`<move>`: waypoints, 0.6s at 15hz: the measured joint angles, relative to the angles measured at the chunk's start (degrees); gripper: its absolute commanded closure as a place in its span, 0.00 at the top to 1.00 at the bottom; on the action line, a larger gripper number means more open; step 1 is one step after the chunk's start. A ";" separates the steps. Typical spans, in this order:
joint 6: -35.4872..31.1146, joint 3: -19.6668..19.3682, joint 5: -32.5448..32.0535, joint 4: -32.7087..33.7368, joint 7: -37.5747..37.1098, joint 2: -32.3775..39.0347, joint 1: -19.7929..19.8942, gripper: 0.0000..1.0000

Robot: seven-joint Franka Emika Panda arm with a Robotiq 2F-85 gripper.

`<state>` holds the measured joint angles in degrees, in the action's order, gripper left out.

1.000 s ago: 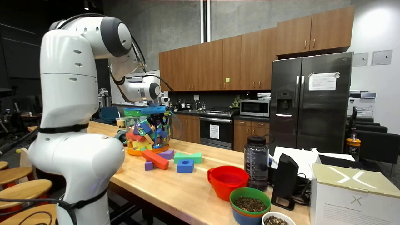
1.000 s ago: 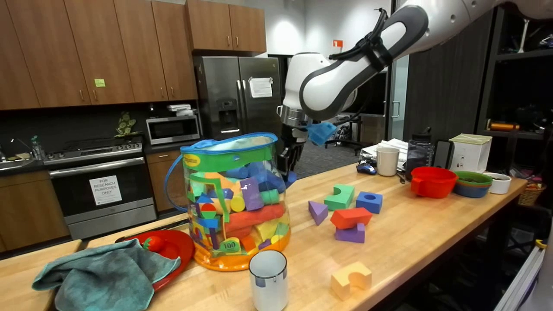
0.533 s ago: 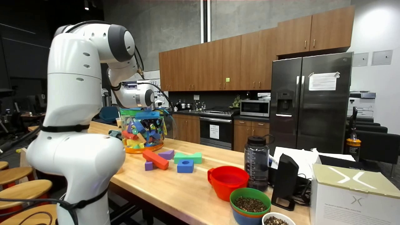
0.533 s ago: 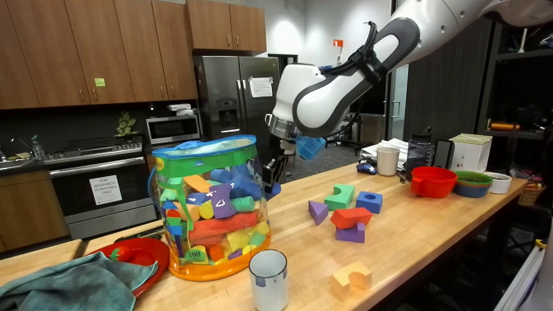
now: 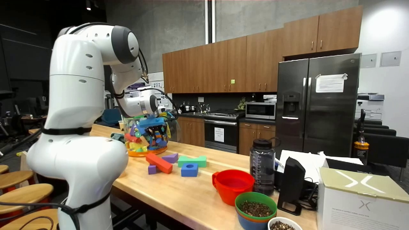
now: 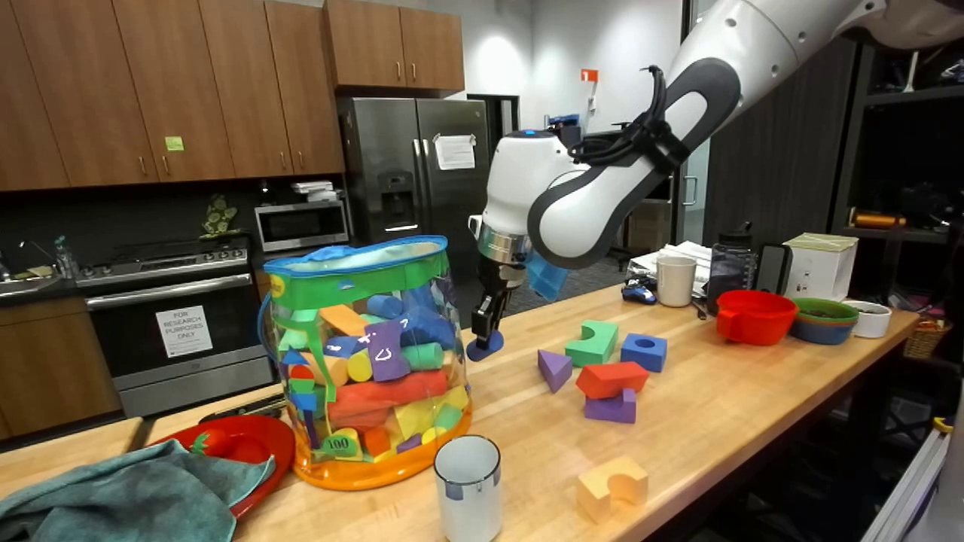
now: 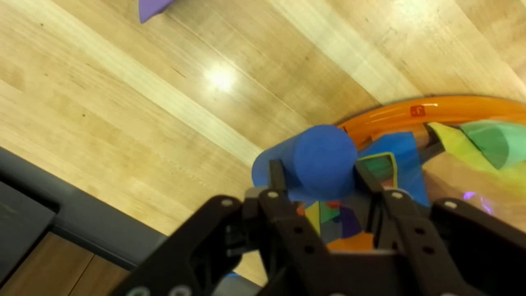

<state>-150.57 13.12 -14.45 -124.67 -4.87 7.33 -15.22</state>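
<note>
Wrist view: I am gripping a round blue block [image 7: 326, 156] with the gripper [image 7: 320, 174], its fingers [image 7: 277, 176] partly spread and pressing both sides. In an exterior view the block is showing just beside the clear bag [image 6: 358, 282]; I cannot tell whether it is touching the table [image 6: 542, 452]. A purple wedge [image 6: 554, 369] is lying near a green arch [image 6: 591, 342].

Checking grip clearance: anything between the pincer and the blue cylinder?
Nothing visible; the pincer holds the blue cylinder between its fingers. The clear block bag stands close beside, not between; whether they touch, I can't tell.
</note>
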 measured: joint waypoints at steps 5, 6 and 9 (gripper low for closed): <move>-0.22 -0.23 -5.70 -2.77 -3.68 -0.06 -0.30 0.35; -0.21 -0.23 -5.93 -3.21 -3.99 -0.07 -0.42 0.66; -0.20 -0.22 -5.99 -4.32 -4.91 -0.10 -0.92 0.77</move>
<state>-150.77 12.90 -20.44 -128.99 -9.78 7.23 -16.14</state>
